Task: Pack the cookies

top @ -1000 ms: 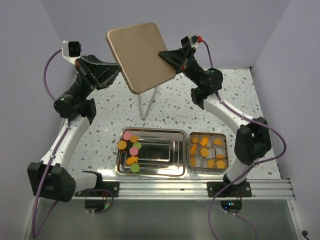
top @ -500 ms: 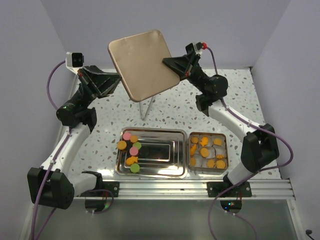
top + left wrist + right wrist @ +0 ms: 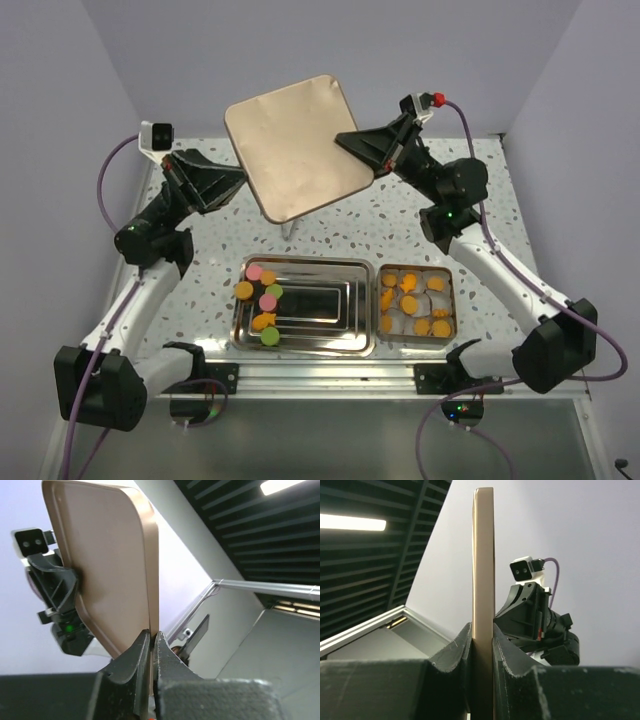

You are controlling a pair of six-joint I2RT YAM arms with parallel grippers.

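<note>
Big worry first: the lid (image 3: 298,145) is up high in the air, tilted, & only 2 thin grips have it, one on each side edge. If one arm pulls away or twists more than the other, I think the lid can slip out & drop. Down below, nearer the arm bases, sit the tray (image 3: 320,300) & the tin (image 3: 452,290), so a fall could knock cookies (image 3: 262,298) all over. The left grip is only on the rim, not deep, so a fast swing could shake it loose too. If the arms push in at each other, the lid may bend or pop out. I want slow, matched moves. Hands now: L gripper (image 3: 238,178) is closed tight on the lid's left edge; in its wrist cam the fingers pinch the thin rim w/ no gap. R gripper (image 3: 345,140) is the same on the right edge, w/ the rim standing straight up between its fingers. Neither touches anything else. Cookies: pink, orange & green ones lie at the left end of the tray. More orange ones are in the tin w/ white paper cups, just beside the tray on the right. Not all are packed yet, so closing the tin now looks too early to me.
</note>
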